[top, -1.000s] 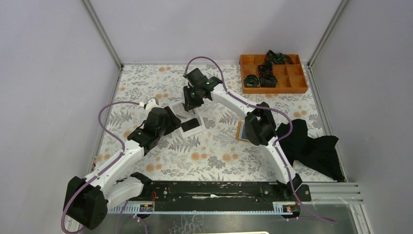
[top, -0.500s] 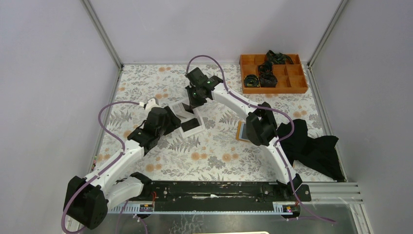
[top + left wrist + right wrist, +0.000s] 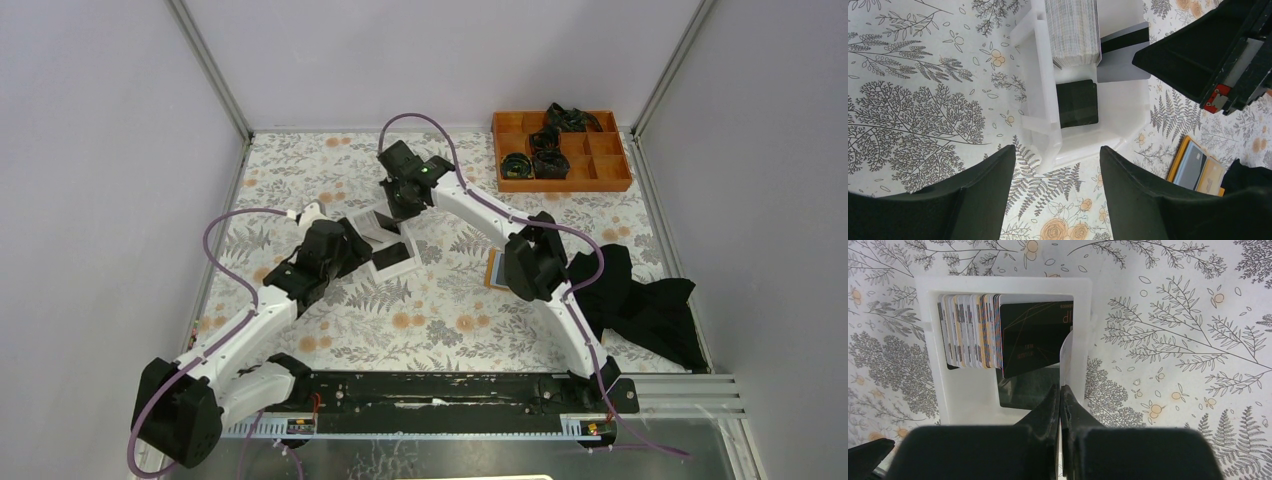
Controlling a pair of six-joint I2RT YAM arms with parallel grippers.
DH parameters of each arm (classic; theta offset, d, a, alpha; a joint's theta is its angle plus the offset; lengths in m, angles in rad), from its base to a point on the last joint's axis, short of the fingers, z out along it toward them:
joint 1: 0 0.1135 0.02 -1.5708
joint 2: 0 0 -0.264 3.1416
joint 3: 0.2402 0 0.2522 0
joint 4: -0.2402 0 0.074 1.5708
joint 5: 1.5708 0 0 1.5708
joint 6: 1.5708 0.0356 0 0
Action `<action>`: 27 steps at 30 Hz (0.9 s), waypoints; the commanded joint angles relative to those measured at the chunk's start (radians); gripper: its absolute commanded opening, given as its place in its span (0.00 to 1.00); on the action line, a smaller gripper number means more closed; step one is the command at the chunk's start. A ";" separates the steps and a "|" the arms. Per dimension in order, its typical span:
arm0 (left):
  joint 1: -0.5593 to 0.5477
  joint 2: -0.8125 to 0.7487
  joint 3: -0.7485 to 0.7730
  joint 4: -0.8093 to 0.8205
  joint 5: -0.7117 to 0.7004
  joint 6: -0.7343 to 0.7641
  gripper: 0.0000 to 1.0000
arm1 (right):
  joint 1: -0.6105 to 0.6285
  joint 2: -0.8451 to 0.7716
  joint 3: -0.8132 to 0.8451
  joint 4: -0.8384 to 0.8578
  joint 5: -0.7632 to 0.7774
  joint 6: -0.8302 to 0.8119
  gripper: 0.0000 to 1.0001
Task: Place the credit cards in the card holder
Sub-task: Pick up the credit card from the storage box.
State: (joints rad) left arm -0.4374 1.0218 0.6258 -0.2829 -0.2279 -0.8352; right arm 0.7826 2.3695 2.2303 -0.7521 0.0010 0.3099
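2 hands work at a white box (image 3: 1040,100) on the counter (image 3: 913,100). Left hand (image 3: 1055,150) hangs spread over its near end, with a black card (image 3: 1077,104) flat just beyond the fingertips and a stack of cards (image 3: 1073,30) standing further on. Right hand (image 3: 1060,390) is pressed together at the box's right wall. A thin pale edge rises from its tips; card or wall, I cannot tell. Holder (image 3: 1212,177) lies open right of the left hand, with a grey-blue card (image 3: 1190,162) inside.

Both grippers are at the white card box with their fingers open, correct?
Not quite. The left gripper is open at the white box, but the right gripper is shut, its fingertips pressed together over the credit cards standing in the box. The right wrist view shows it.
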 commanded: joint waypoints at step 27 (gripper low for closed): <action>0.058 0.158 0.102 0.548 0.536 0.141 0.74 | -0.156 -0.696 -0.545 0.070 -0.273 0.003 0.00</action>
State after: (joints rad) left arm -0.4026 1.1484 0.7403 0.0223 0.0235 -0.7334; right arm 0.6739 1.7794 1.7599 -0.7177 -0.0845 0.2958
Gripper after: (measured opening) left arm 0.733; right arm 0.012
